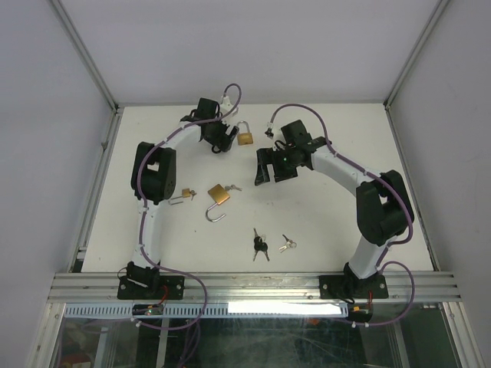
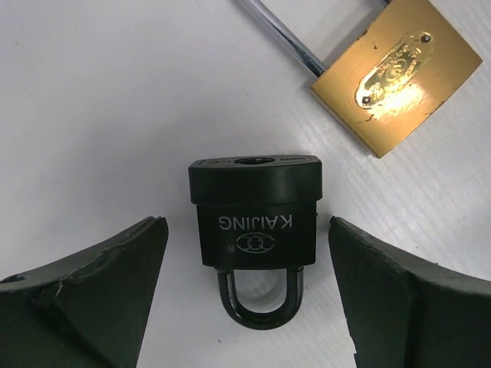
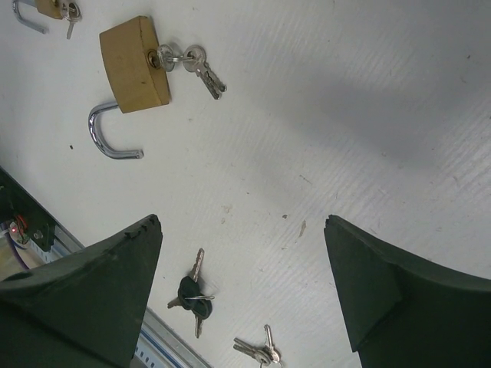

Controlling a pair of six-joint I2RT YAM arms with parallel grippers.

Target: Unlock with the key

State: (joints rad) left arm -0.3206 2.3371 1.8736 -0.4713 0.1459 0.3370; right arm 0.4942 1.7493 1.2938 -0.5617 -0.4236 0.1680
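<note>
Black padlock (image 2: 255, 230) is straddled untouched by left gripper (image 2: 245, 222), jaws parted, right gripper (image 3: 242, 222) spread and empty; padlock could be skidded aside if pinched off-centre.

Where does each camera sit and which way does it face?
Top external: above, behind the bases, looking down on table; left arm and right arm show.
Left wrist: down at black padlock between the open left fingers; brass padlock beyond.
Right wrist: down toward the near edge, past the open right fingers, at open brass padlock, black-headed keys.
Shared: top and right wrist show that open brass padlock.
</note>
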